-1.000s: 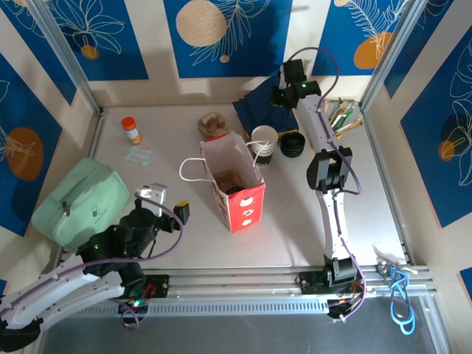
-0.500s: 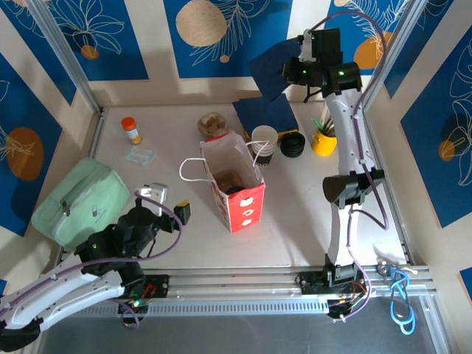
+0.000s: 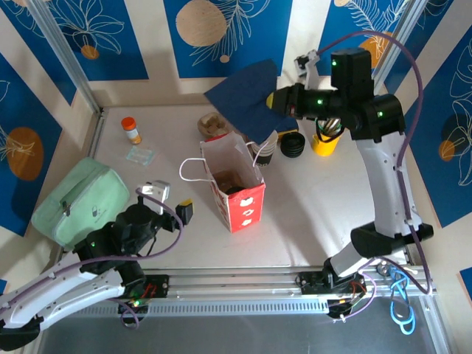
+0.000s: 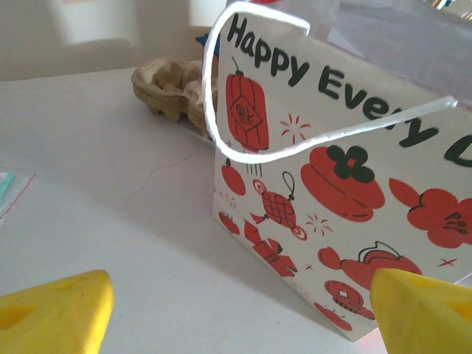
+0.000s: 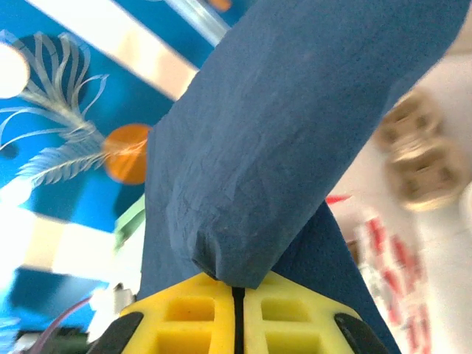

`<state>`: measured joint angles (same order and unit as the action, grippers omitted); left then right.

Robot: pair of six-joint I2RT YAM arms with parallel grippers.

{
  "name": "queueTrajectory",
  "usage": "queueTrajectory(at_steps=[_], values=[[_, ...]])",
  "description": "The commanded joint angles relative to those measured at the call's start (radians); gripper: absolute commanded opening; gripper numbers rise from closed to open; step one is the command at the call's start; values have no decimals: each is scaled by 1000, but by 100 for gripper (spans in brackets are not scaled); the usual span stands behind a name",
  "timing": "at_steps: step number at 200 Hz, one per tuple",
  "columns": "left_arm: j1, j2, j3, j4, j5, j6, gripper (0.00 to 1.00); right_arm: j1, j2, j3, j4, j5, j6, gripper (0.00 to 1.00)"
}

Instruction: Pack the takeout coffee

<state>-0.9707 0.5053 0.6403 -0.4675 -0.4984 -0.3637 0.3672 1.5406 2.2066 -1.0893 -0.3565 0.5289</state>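
"Where has the coffee got to?"

"Down in the open red-and-white paper gift bag (image 3: 247, 206) in the middle of the table. That dark round patch low inside looks like the black lid of the small paper takeout coffee cup (image 3: 235, 190). I can't see its side from here."

"And the claws?"

"The right gripper (image 3: 271, 101) is up in the air over the back of the table. Its yellow pads (image 5: 214, 287) are clenched on a corner of a dark blue paper napkin (image 3: 240, 94), which spreads out above the stack of white-rimmed paper cups (image 3: 264, 151). The coffee is well apart from that claw, lower down and nearer to us. The left gripper (image 3: 169, 200) hovers above the table, just left of the bag, with its jaws spread wide and holding nothing. The bag's printed wall stands between it and the cup."
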Motion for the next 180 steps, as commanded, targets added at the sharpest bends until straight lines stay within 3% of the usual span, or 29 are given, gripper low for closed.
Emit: queueTrajectory(at_steps=[1, 94, 180], values=[[10, -7, 2, 49, 15, 27, 90, 65, -57, -100, 58, -81, 85, 8], [10, 6, -11, 92, 28, 41, 90, 329, -156, -398, 149, 252, 192, 7], [10, 2, -16, 91, 27, 40, 90, 445, 16, -362, 5, 507, 143, 4]])
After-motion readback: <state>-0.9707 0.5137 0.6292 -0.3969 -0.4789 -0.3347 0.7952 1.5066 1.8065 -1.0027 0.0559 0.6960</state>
